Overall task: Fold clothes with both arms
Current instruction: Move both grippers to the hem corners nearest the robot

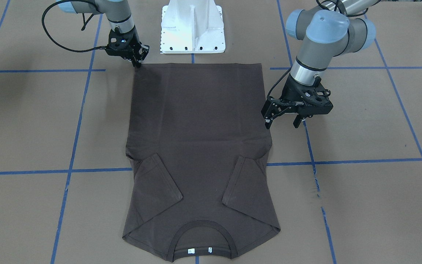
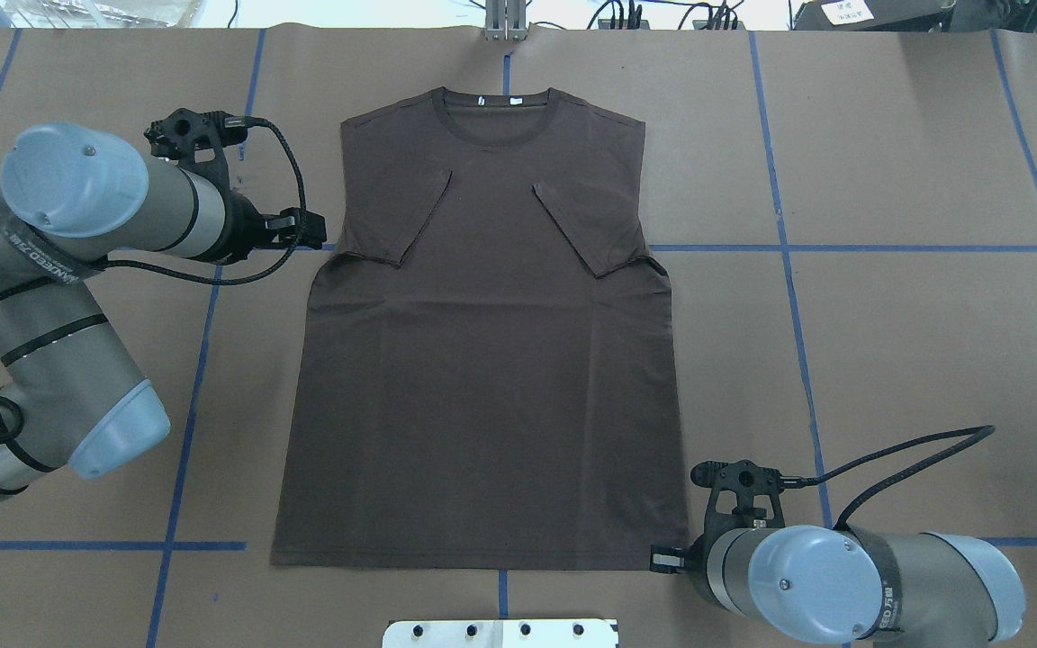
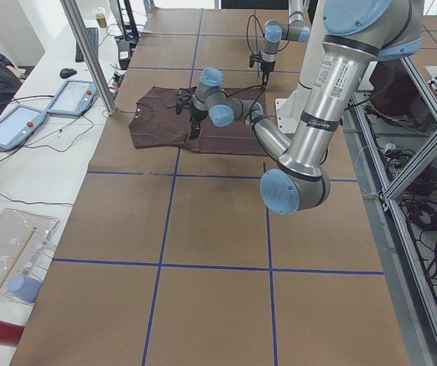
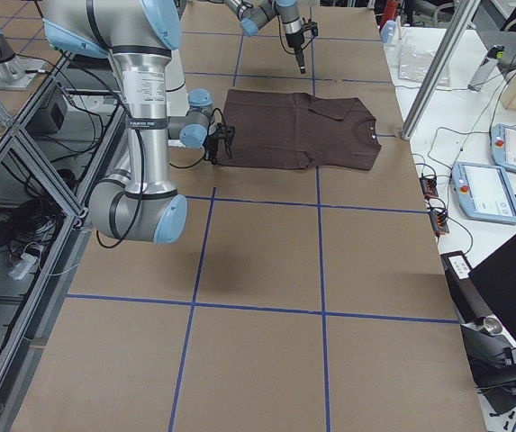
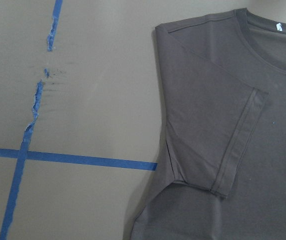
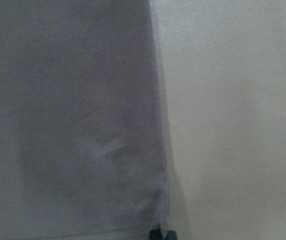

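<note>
The dark brown T-shirt (image 1: 196, 128) lies flat on the brown table, collar away from the robot, both sleeves folded in over the chest. It also shows in the overhead view (image 2: 482, 378). My right gripper (image 1: 137, 64) is at the near hem corner on my right side. Its fingertips (image 6: 162, 234) are together at that corner, shut on the cloth. My left gripper (image 1: 282, 123) is open and empty. It hovers just outside the shirt's left side edge, near the folded sleeve (image 5: 217, 135).
The white metal pedestal (image 1: 192, 29) stands just behind the hem. Blue tape lines (image 2: 843, 247) cross the brown table. Bare table lies on both sides of the shirt. Tablets and cables sit on side benches (image 3: 20, 122).
</note>
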You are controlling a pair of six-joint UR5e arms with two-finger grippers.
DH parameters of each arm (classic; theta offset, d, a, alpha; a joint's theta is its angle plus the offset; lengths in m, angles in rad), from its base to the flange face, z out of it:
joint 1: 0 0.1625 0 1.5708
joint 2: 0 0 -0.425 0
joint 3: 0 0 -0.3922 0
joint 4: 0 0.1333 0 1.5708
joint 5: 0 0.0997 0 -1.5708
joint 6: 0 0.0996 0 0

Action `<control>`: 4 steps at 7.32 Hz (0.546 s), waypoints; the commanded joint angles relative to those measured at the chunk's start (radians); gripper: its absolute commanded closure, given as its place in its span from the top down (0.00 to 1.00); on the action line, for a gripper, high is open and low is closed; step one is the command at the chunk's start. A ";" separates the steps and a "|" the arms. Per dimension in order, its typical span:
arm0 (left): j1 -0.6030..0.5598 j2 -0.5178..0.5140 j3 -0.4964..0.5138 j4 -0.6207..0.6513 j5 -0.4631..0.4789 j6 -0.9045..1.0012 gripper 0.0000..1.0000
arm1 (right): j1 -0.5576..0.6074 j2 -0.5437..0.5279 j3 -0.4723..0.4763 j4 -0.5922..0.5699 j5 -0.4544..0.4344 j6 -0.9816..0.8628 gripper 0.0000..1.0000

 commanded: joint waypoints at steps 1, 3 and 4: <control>0.000 0.002 0.006 0.000 -0.001 -0.012 1.00 | 0.002 0.003 0.015 0.006 -0.008 0.001 0.00; 0.036 0.095 -0.058 -0.017 -0.003 -0.183 1.00 | 0.008 0.002 0.075 0.006 -0.008 -0.008 0.00; 0.122 0.162 -0.128 -0.015 0.009 -0.265 1.00 | 0.022 0.005 0.086 0.006 0.000 -0.013 0.00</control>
